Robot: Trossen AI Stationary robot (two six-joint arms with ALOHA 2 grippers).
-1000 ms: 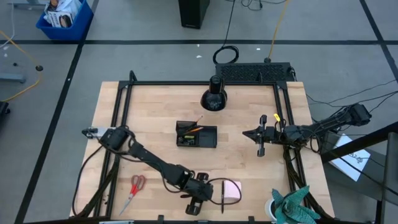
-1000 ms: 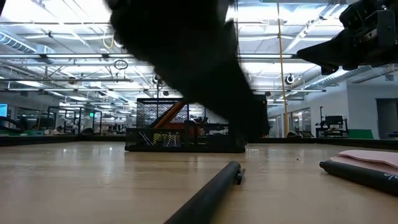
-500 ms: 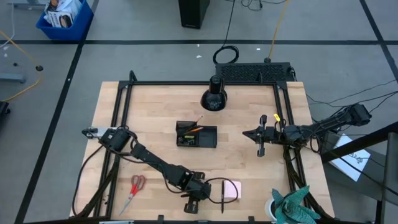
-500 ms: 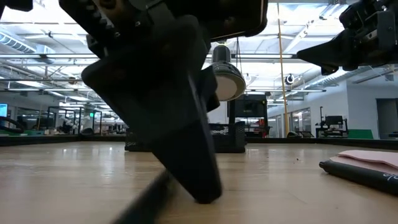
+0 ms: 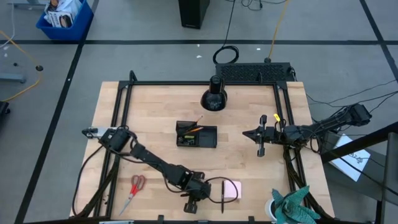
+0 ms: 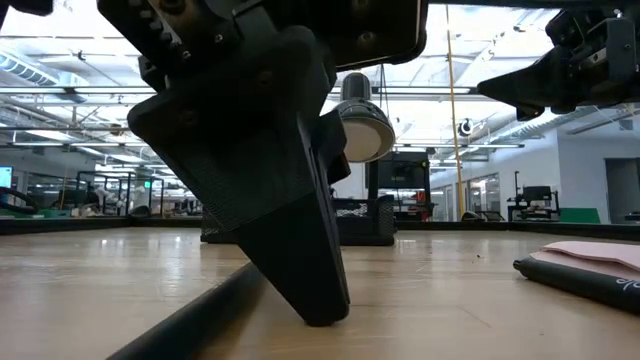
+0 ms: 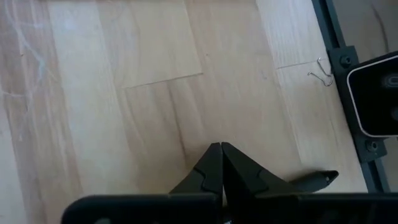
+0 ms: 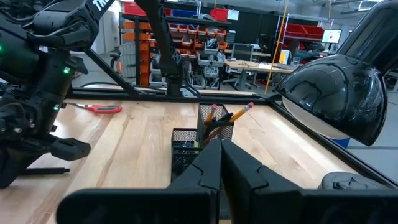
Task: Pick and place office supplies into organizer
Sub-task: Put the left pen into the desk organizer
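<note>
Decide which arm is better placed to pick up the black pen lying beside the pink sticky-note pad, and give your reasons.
Left. Its hand is down at the table's front edge, right beside the black pen and pink sticky-note pad. The right hand hangs shut over the table's right side, farther from them.

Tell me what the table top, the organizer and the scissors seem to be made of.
Table top: pale wood planks, judging by the visible grain and seams, with a smooth, slightly glossy finish.
Organizer: looks like black wire mesh, probably metal; the right wrist view shows an open grid in its walls.
Scissors: red handles, likely plastic; the blades look pale grey, probably metal, but are too small to be sure.
</note>
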